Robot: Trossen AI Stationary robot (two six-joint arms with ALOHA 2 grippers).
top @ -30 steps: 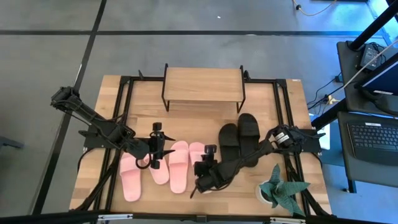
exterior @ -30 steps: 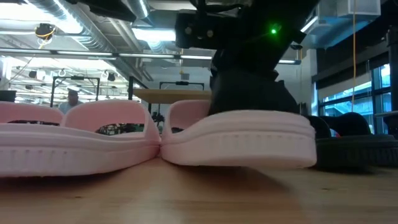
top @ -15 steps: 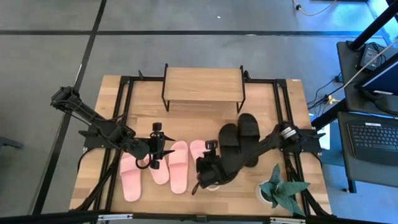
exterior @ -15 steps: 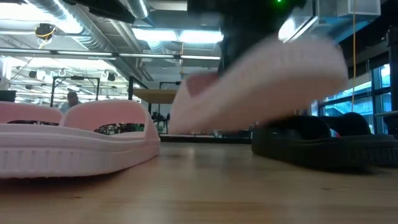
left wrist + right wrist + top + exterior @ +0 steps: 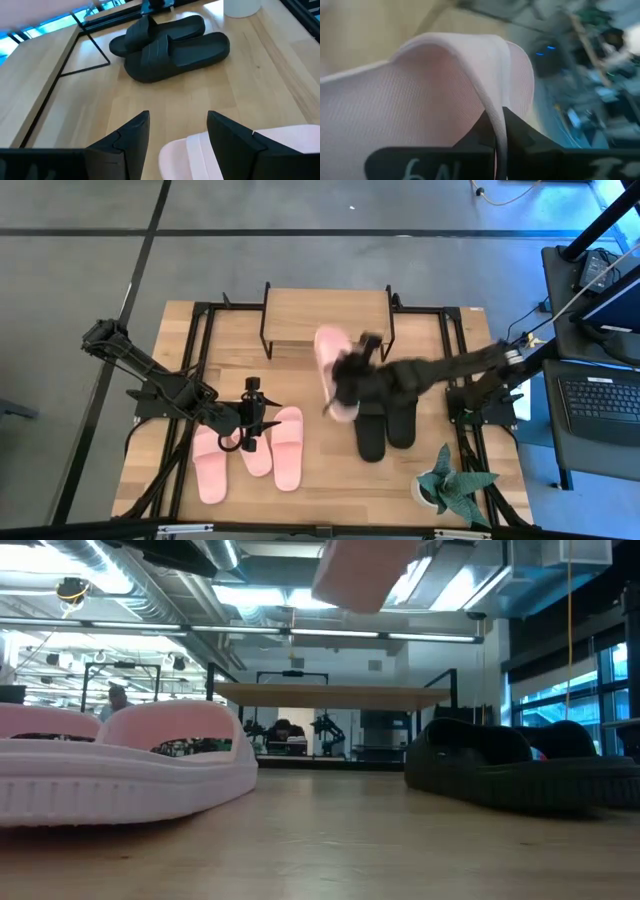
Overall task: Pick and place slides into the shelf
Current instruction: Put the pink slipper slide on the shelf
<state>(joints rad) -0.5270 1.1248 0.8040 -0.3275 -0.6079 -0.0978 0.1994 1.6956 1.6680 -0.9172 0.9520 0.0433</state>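
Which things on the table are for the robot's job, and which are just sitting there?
For the job: pink slide in the right gripper; pink slides by the left gripper; black slides; shelf.

Just sitting there: potted plant.

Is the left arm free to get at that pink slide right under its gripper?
Probably yes: the left gripper hangs open right over the pink slide, nothing between them, and the right gripper is away near the shelf.
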